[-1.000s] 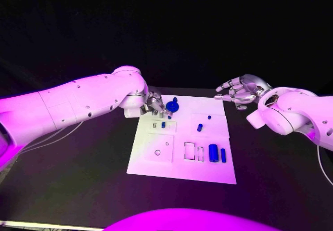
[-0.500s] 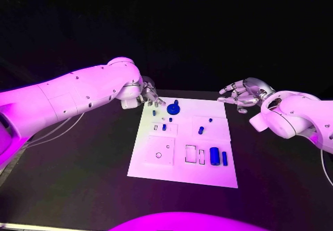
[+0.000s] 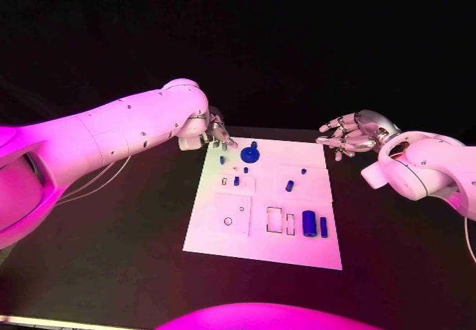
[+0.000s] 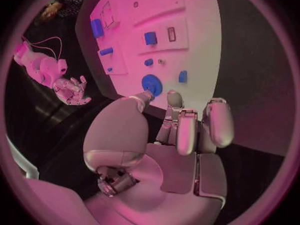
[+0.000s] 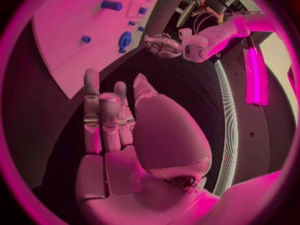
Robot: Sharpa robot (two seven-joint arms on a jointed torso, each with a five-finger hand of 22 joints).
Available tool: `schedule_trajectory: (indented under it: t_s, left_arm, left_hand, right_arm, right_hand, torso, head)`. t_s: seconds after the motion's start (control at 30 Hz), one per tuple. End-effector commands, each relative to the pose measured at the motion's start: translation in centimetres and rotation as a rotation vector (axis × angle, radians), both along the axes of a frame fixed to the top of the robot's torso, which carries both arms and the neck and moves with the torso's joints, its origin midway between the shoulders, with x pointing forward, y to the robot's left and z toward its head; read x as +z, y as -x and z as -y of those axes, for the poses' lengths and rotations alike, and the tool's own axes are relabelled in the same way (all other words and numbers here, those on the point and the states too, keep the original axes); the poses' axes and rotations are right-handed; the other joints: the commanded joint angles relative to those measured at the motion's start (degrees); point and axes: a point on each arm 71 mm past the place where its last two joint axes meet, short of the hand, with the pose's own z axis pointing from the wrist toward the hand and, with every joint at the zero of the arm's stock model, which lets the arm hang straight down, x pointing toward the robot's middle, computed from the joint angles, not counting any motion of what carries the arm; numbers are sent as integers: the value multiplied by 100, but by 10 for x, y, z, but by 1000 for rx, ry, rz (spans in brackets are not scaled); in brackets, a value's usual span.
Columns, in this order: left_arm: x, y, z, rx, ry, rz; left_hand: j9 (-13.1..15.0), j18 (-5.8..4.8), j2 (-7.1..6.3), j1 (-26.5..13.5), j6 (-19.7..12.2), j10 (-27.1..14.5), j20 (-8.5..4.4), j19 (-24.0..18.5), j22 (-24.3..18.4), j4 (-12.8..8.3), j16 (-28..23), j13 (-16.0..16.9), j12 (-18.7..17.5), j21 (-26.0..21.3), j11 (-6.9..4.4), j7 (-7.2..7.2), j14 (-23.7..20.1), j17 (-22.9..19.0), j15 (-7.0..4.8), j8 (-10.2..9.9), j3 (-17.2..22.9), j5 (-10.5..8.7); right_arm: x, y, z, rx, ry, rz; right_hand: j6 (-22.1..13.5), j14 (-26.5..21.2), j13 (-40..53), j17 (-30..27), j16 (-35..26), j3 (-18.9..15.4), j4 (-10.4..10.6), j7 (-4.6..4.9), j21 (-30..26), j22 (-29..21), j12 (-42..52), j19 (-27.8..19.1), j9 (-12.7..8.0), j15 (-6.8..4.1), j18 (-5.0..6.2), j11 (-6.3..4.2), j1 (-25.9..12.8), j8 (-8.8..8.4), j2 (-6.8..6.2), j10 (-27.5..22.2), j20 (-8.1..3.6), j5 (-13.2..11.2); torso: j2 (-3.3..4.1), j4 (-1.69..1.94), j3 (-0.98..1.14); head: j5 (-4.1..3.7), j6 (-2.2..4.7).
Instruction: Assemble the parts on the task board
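The white task board [image 3: 260,234] lies in the middle of the table. A round blue disc with a knob [image 3: 250,155] stands near its far edge, and several small blue pegs [image 3: 289,185] stand on the board around it. A thick blue cylinder [image 3: 309,223] and a thin blue bar [image 3: 323,227] lie at the board's right side. My left hand [image 3: 213,134] hovers off the far left corner, fingers loosely apart and holding nothing. The left wrist view has the disc [image 4: 151,84] just past my left hand [image 4: 181,130]. Beyond the far right corner my right hand [image 3: 349,136] hangs with spread fingers, empty.
The black table [image 3: 109,240] surrounds the board on all sides. A thin cable [image 3: 94,184] trails under the left arm on the left. Empty rectangular recesses [image 3: 272,218] sit in the board's near half.
My left hand has come down beside the blue disc toward the board's far left corner. The disc stays on the board. The right hand has hardly moved.
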Motion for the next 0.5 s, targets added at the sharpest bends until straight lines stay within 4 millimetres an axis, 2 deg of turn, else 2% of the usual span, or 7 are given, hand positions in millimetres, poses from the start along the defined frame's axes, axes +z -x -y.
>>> schedule_trajectory:
  t_s: [0.03,0.23,0.5]
  left_arm:
    - [-2,-2,-1,-25,-17,-18]
    - [-4,-6,-6,-8,-23,-22]
    - [-6,-7,-10,-4,-31,-35]
  left_hand:
    - [1,43,34,14,54,27,-6,33,6,-9,12,-2,17,-1,-5,-9,459,1185,-27,44,-37,27]
    - [13,41,44,-2,90,43,-13,39,15,-7,14,10,29,3,-15,-22,460,1187,-36,91,-55,26]
    - [27,38,55,-49,110,55,-21,49,31,-1,27,17,39,10,-23,-31,467,1200,-44,136,-84,24]
  right_arm:
    - [2,0,-1,4,-12,22]
    - [2,0,-1,2,-14,26]
    - [3,0,1,-7,-16,33]
  right_hand:
    - [-54,-37,-38,-41,-60,-25,7,-2,-44,-26,-44,31,-8,3,72,-20,60,24,-14,25,1,-12]
    - [-66,-60,-92,-128,-169,-29,8,1,-96,-64,-80,43,-15,6,71,-16,61,29,-18,22,2,-12]
    - [-74,-108,-166,-256,-335,-34,7,6,-174,-120,-127,50,-22,13,69,-9,62,43,-21,10,7,-12]
  torso:
    - [2,2,-6]
    - [-8,-6,-1]
    - [-10,6,1]
  head:
    - [30,-4]
    - [49,-17]
    - [43,-34]
